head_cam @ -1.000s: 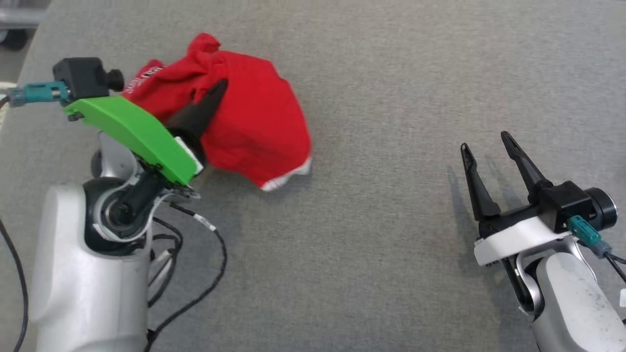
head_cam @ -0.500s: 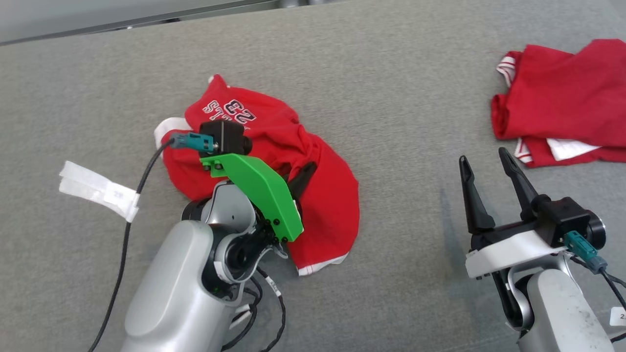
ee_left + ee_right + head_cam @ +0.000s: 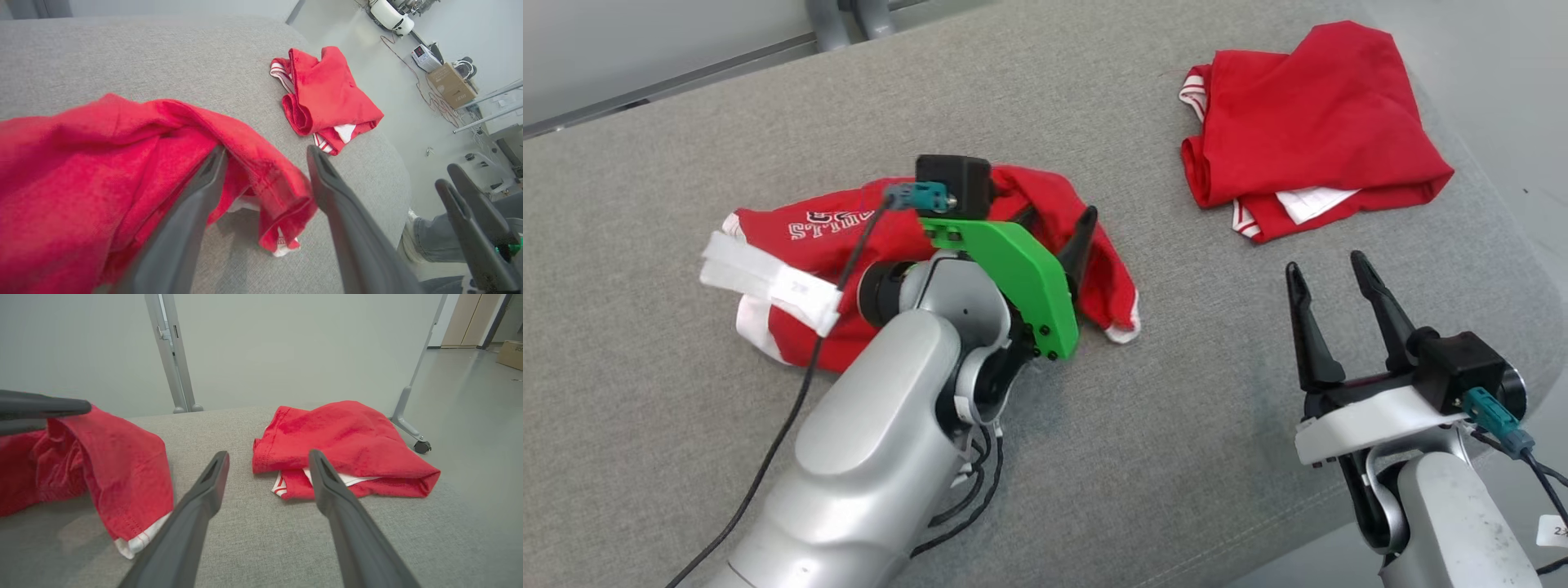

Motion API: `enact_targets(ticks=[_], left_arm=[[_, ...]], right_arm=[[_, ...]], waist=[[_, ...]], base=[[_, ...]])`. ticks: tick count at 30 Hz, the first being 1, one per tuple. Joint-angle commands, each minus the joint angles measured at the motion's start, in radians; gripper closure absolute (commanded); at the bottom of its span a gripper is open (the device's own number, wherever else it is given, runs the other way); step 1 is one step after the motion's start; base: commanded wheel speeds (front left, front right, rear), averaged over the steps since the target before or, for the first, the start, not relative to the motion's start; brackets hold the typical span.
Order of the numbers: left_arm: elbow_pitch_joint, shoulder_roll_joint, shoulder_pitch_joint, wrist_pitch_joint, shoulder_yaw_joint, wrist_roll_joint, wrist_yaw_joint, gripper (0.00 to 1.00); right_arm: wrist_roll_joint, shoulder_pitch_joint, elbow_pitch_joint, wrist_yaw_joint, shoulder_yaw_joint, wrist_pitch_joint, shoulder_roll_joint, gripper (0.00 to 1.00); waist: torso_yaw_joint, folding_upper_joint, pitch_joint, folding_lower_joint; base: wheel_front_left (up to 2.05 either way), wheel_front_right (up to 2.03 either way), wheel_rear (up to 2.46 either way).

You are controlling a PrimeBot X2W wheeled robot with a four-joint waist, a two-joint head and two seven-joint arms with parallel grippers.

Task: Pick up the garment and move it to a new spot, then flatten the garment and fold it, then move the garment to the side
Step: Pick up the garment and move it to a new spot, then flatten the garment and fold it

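A crumpled red garment point(image 3: 800, 237) lies mid-counter point(image 3: 645, 425). The left end effector point(image 3: 266, 152) stands open over it, a fold lying between its fingers. It should lift straight clear, without snagging that fold, before flattening. The right end effector point(image 3: 1324, 263) hovers open and empty near a second red garment point(image 3: 1307, 139). The left arm point(image 3: 890, 408) hides the garment's middle — its hems are hard to trace.

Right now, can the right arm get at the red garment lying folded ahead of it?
Probably yes. The right pincer stands open and empty, pointing roughly toward the folded red garment, with bare grey cushion between them and nothing in the path.
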Motion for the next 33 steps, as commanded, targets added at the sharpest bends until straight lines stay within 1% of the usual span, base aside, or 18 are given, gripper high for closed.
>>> enact_targets(ticks=[1, 4, 6, 7, 9, 12, 14, 16, 17, 18, 20, 24, 27, 28, 29, 33], left_arm=[[0.008, 0.003, -0.020, -0.013, -0.035, 0.037, -0.024, 0.00], [-0.007, 0.044, -0.018, -0.028, -0.068, 0.079, -0.047, 0.00], [-0.039, 0.082, 0.025, -0.042, -0.070, 0.091, -0.043, 0.00], [-0.092, 0.129, 0.078, -0.059, -0.061, 0.098, -0.027, 0.00], [-0.155, 0.181, 0.142, -0.077, -0.042, 0.103, 0.000, 0.00], [-0.240, 0.267, 0.253, -0.101, 0.002, 0.099, 0.054, 0.00], [-0.281, 0.306, 0.319, -0.116, 0.040, 0.081, 0.087, 0.00], [-0.299, 0.348, 0.359, -0.130, 0.067, 0.088, 0.112, 0.00], [-0.300, 0.347, 0.377, -0.134, 0.084, 0.066, 0.121, 0.00], [-0.289, 0.345, 0.387, -0.131, 0.092, 0.052, 0.121, 0.00], [-0.248, 0.341, 0.374, -0.125, 0.098, 0.035, 0.104, 0.00], [-0.150, 0.278, 0.305, -0.123, 0.111, -0.022, 0.052, 0.00], [-0.071, 0.262, 0.259, -0.133, 0.102, -0.022, 0.011, 0.00], [-0.071, 0.262, 0.259, -0.133, 0.102, -0.022, 0.011, 0.00], [-0.047, 0.256, 0.246, -0.135, 0.101, -0.027, -0.001, 0.00], [0.051, 0.264, 0.191, -0.138, 0.088, -0.007, -0.040, 0.00]], right_arm=[[0.003, 0.012, -0.002, 0.000, -0.014, 0.000, -0.001, 0.00], [-0.007, 0.027, -0.004, 0.000, -0.029, 0.000, -0.008, 0.00], [-0.009, 0.035, -0.006, 0.000, -0.032, 0.000, -0.011, 0.00], [-0.013, 0.050, -0.008, 0.000, -0.039, 0.000, -0.014, 0.00], [-0.016, 0.064, -0.010, 0.000, -0.044, 0.000, -0.017, 0.00], [-0.018, 0.083, -0.012, 0.000, -0.048, 0.000, -0.023, 0.00], [-0.017, 0.092, -0.014, -0.001, -0.048, 0.000, -0.026, 0.00], [-0.018, 0.099, -0.016, -0.001, -0.043, 0.000, -0.030, 0.00], [-0.019, 0.101, -0.016, 0.000, -0.040, 0.000, -0.033, 0.00], [-0.019, 0.102, -0.017, -0.001, -0.042, 0.000, -0.037, 0.00], [-0.020, 0.095, -0.016, 0.000, -0.038, 0.000, -0.043, 0.00], [-0.019, 0.071, -0.010, -0.001, -0.028, 0.000, -0.052, 0.00], [-0.024, 0.063, -0.007, 0.000, -0.014, 0.000, -0.056, 0.00], [-0.024, 0.063, -0.007, 0.000, -0.014, 0.000, -0.056, 0.00], [-0.026, 0.062, -0.005, 0.000, -0.007, 0.000, -0.057, 0.00], [-0.021, 0.063, 0.001, 0.000, 0.000, 0.000, -0.060, 0.00]], waist=[[-0.011, 0.0027, -0.018, 0.0000], [0.011, 0.0027, -0.038, 0.0000], [0.027, 0.0027, -0.053, 0.0000], [0.046, 0.0027, -0.068, 0.0000], [0.067, 0.0027, -0.083, 0.0000], [0.096, 0.0027, -0.095, 0.0000], [0.113, 0.0027, -0.100, 0.0000], [0.127, 0.0027, -0.099, 0.0000], [0.133, 0.0027, -0.097, 0.0000], [0.142, 0.0027, -0.093, 0.0000], [0.154, 0.0027, -0.084, 0.0000], [0.156, 0.0027, -0.070, 0.0000], [0.150, 0.0027, -0.062, 0.0000], [0.150, 0.0027, -0.062, 0.0000], [0.146, 0.0027, -0.060, 0.0000], [0.127, 0.0027, -0.054, 0.0000]], base=[[0.00, 0.00, 0.00], [0.00, 0.00, 0.00], [0.00, 0.00, 0.00], [0.00, 0.00, 0.00], [0.00, 0.00, 0.00], [0.00, 0.00, 0.00], [0.00, 0.00, 0.00], [0.00, 0.00, 0.00], [0.00, 0.00, 0.00], [0.00, 0.00, 0.00], [0.00, 0.00, 0.00], [0.00, 0.00, 0.00], [0.00, 0.00, 0.00], [0.00, 0.00, 0.00], [0.00, 0.00, 0.00], [0.00, 0.00, 0.00]])
